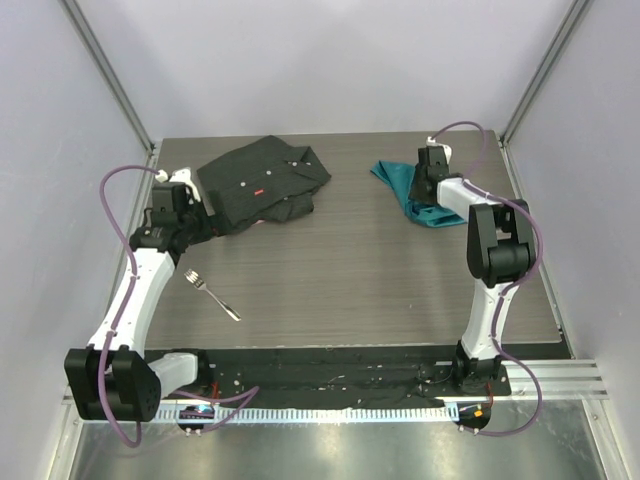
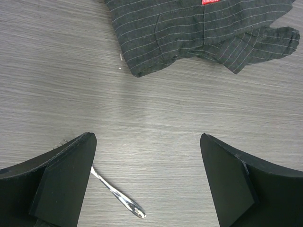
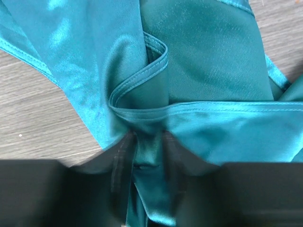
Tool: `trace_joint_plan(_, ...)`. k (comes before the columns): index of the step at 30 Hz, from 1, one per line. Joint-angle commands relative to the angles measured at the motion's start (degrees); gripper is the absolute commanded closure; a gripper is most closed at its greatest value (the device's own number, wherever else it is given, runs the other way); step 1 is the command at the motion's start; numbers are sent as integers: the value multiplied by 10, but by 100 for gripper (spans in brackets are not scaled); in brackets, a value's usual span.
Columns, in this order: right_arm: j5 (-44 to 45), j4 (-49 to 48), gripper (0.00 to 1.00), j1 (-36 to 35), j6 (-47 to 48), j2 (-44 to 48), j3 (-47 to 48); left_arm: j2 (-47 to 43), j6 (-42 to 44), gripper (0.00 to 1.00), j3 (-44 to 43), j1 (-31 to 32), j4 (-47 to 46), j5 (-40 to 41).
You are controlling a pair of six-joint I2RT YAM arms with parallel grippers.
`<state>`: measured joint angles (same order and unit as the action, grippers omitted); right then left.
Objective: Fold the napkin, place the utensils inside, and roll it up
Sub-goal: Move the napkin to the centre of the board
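Observation:
The teal napkin [image 1: 408,192] lies crumpled at the back right of the table. My right gripper [image 1: 423,186] is down on it. In the right wrist view the shiny napkin [image 3: 203,56] fills the frame, and the gripper [image 3: 149,151] is pinched on a bunched fold of it. The silver fork [image 1: 212,295] lies on the table at the front left. My left gripper [image 1: 192,203] hangs open above bare table. In the left wrist view the fork [image 2: 118,196] runs out from under the left finger [image 2: 66,179], and nothing is between the jaws of the gripper [image 2: 147,139].
A black pinstriped shirt [image 1: 260,180] with a small red tag lies at the back left, just beyond the left gripper; the shirt [image 2: 199,33] is also at the top of the left wrist view. Grey walls enclose the table on three sides.

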<state>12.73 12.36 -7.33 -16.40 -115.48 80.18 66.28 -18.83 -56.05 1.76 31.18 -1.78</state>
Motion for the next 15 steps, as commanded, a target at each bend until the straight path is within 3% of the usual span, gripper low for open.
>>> trace_joint_plan(1, 4, -4, 78, -1, 10, -2, 28, 0, 9, 3, -18, 2, -3, -10)
trace_joint_plan(2, 0, -3, 89, -1, 11, 3, 27, 0, 9, 3, -18, 2, -4, -13)
trace_joint_plan(4, -8, -2, 98, -7, 18, 14, 20, -2, 9, 3, -18, 2, -3, -10)
trace_joint_plan(9, 8, 0, 99, -54, 30, 81, -9, -5, 5, 4, -18, 5, -4, -16)
trace_joint_plan(15, 6, 6, 95, -177, -10, 125, -69, -5, -23, 5, -20, 20, -11, -31)
